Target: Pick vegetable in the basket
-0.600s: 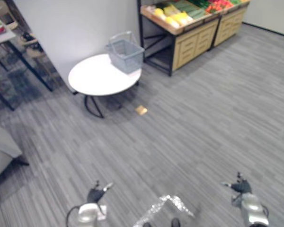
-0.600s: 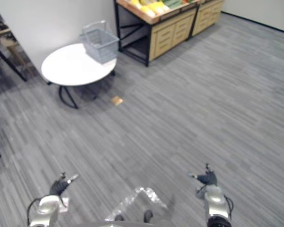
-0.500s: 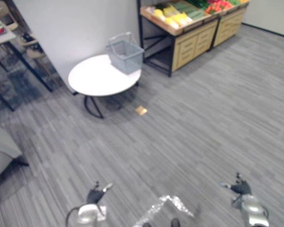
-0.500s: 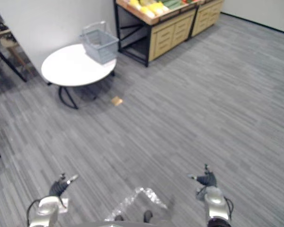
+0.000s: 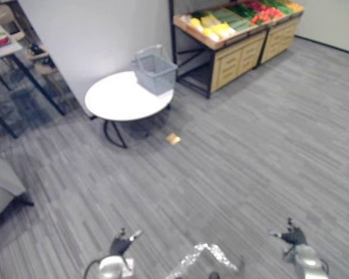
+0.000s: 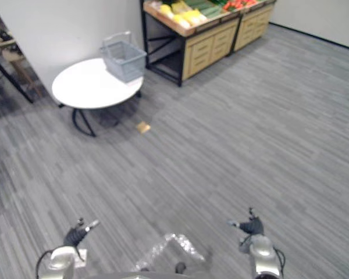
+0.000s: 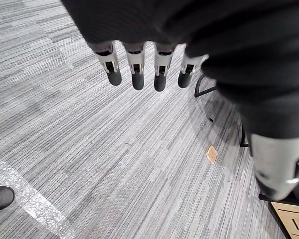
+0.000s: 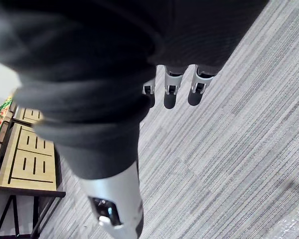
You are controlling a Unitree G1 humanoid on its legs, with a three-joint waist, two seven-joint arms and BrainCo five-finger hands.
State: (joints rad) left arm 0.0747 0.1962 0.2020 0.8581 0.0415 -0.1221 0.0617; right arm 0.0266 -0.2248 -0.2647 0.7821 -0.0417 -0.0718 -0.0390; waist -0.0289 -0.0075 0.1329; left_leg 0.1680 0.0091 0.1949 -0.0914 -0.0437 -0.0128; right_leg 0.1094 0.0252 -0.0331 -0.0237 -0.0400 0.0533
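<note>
- Now, in the left eye view the whole picture has shifted from a moment ago, so the camera has moved and the things have not. More of the produce stand (image 5: 235,43) shows, and the left hand (image 5: 121,244) and right hand (image 5: 292,237) sit lower in the frame.
- For the task this reads as an approach barely begun. The vegetables (image 5: 221,23) lie on top of the stand, well apart from both hands, far ahead of the right one. The basket (image 5: 154,72) stands on the round white worktop (image 5: 116,102), far ahead of the left hand, and looks empty.
- In the right eye view both hands hang low over the grey floor (image 6: 221,133) and touch nothing. A small tan scrap (image 6: 142,127) lies between them and the worktop.
- In the left wrist view the fingers (image 7: 137,79) hang straight in a loose row, spread slightly and holding nothing, with the scrap on the floor past them.
- In the right wrist view the fingers (image 8: 170,97) are likewise straight and relaxed, with the thumb (image 8: 114,199) apart from them. The hand is empty, and the stand's drawers are beyond the thumb.
</note>
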